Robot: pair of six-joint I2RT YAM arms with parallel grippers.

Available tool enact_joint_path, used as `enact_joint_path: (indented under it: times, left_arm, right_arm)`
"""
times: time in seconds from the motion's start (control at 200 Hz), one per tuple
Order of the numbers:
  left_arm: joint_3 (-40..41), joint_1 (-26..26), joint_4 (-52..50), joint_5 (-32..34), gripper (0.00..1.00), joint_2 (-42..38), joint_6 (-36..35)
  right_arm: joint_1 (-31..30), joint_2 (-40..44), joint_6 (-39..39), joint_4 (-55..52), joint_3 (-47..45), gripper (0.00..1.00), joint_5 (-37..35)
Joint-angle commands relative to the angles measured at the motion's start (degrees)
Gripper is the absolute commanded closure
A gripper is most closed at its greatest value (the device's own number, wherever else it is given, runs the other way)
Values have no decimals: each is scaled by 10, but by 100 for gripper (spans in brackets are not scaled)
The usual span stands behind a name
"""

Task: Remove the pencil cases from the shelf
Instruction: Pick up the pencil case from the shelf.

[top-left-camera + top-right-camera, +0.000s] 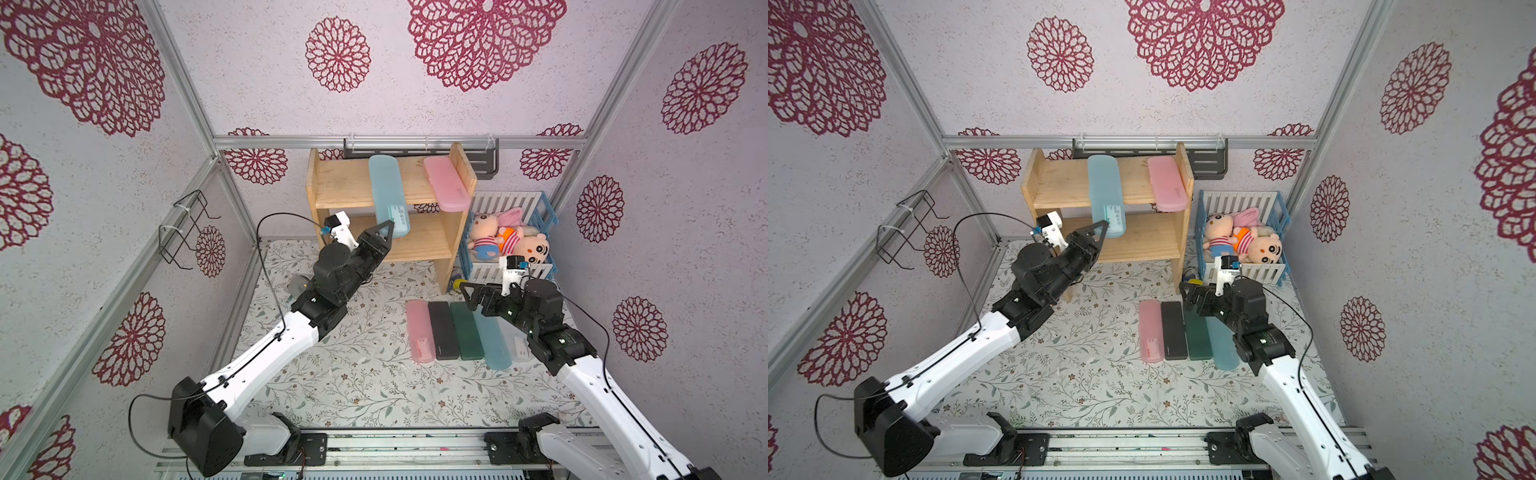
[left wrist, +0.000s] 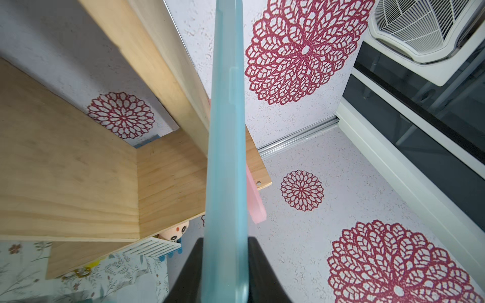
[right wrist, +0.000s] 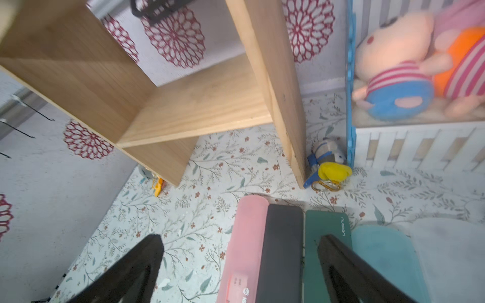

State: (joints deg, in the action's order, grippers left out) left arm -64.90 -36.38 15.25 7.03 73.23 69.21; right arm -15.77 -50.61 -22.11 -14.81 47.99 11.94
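Near zone, right half of the table (image 1: 353, 386), close to its right edge: five pencil cases (image 1: 1198, 340) side by side, long axes running near to far. Order from the table's middle toward the right edge: pink case (image 1: 419, 330), black case (image 1: 442, 330), dark green case (image 1: 466, 330), teal case (image 1: 492, 343), frosted clear case (image 3: 446, 251) (partly hidden under the right arm in both top views).

Above the far ends of that row: right gripper (image 3: 240, 240), jaws wide apart, nothing between them.

Further back, left of the table's middle: left gripper (image 1: 386, 228), jaws clamped on the near end of a second teal case (image 1: 384, 187), seen edge-on in the left wrist view. Far part of that case over the top board of the shelf (image 1: 340, 183). Near end well past the board's front edge, in front of the lower tier.

At the right end of the top board, beside the right side panel: second pink case (image 1: 444, 183), overhanging the front edge.

Shelf position: along the table's far edge. At the far right corner, just beside the shelf: white-and-blue crib (image 1: 505, 203) holding plush toys (image 1: 509, 243).
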Motion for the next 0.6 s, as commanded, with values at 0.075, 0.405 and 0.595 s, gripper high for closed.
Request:
enact_joint_path:
  times: [0.075, 0.405, 0.595]
  left_arm:
    - [131, -24, -23, 74, 100, -133, -141]
    - [346, -60, 3, 80, 100, -374, -339]
    - [414, -62, 10, 57, 100, -478, -391]
  right_arm:
    - [-47, 64, -70, 64, 11, 1, -16]
    - [-261, -6, -147, 146, 63, 1, -102]
    - [-354, -103, -163, 186, 129, 1, -135]
